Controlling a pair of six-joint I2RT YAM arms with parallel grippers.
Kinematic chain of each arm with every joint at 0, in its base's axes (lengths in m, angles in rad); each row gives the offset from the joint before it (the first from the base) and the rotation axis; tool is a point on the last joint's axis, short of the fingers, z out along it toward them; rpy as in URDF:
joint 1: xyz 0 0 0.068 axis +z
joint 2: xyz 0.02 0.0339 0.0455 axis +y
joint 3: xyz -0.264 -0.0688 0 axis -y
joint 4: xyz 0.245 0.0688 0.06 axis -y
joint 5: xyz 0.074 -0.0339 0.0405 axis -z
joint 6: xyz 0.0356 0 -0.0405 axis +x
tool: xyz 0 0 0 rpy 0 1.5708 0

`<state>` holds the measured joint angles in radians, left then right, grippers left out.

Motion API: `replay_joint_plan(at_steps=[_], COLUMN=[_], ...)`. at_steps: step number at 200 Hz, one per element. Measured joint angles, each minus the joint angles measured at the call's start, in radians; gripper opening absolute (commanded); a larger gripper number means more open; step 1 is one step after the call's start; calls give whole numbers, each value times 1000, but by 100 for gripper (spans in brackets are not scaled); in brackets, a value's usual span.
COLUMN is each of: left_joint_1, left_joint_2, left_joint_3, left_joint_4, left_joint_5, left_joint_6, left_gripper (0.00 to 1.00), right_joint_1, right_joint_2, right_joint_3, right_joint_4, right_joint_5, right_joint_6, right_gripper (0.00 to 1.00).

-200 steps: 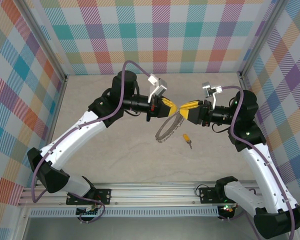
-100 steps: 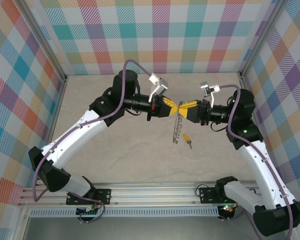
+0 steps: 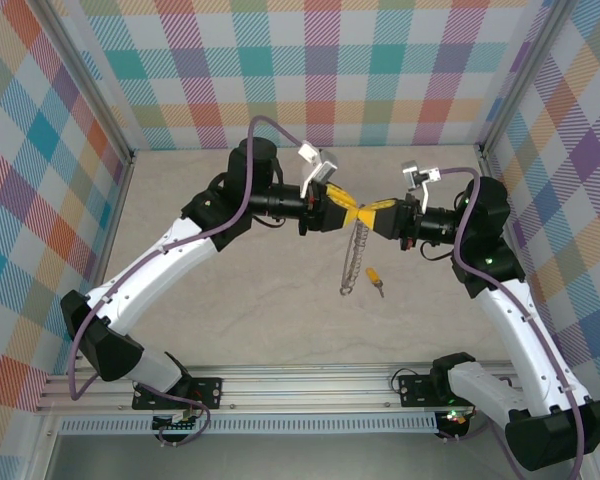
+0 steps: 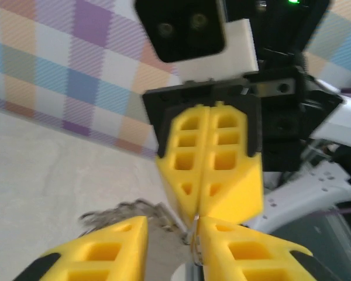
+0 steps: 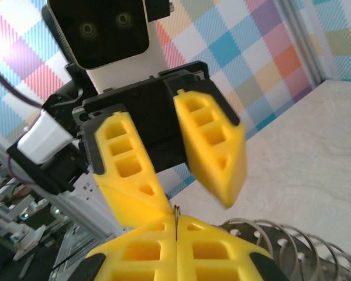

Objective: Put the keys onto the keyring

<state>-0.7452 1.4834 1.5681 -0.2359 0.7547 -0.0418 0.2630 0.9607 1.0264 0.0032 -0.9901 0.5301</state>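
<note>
Overhead, the two arms meet tip to tip above the middle of the bench point(image 3: 230, 300). The right end effector point(image 3: 372, 213) is pressed together on the top edge of the keyring point(image 3: 355, 255), which hangs edge-on like a chain, its long axis running down toward the near side. The left end effector point(image 3: 352, 210) stands spread just beside that pinch. The key point(image 3: 375, 276) lies on the bench just right of the ring's lower end and apart from it, below both tips. Its yellow head points far-left and its blade near-right. It sits slightly toward the right arm, but by my judgement the free left arm must fetch it.

From the left wrist, the left end effector point(image 4: 172, 246) is parted, and the right end effector point(image 4: 206, 199) is closed opposite, with wire loops of the keyring point(image 4: 123, 211) trailing left.

From the right wrist, the right end effector point(image 5: 176, 225) pinches the thin rim, the keyring point(image 5: 281, 234) coils off to the right, and the left end effector point(image 5: 190, 196) gapes.

Count: one key, one keyring, two end effectors.
</note>
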Motion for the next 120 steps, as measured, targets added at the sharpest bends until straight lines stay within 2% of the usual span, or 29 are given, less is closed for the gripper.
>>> replay_joint_plan(at_steps=[19, 46, 120], left_joint_1=[-1, 0, 0], left_joint_2=[-40, -111, -137], left_joint_3=[-74, -188, -338], left_joint_4=[78, 187, 458], left_joint_5=[-99, -191, -230], left_joint_6=[-54, -142, -341], left_gripper=[45, 45, 45], right_joint_1=[0, 0, 0], right_joint_2=[0, 1, 3], right_joint_3=[-19, -59, -117], right_joint_4=[20, 83, 299], right_joint_5=[34, 69, 162], right_joint_6=[8, 39, 150], right_gripper=[0, 0, 0])
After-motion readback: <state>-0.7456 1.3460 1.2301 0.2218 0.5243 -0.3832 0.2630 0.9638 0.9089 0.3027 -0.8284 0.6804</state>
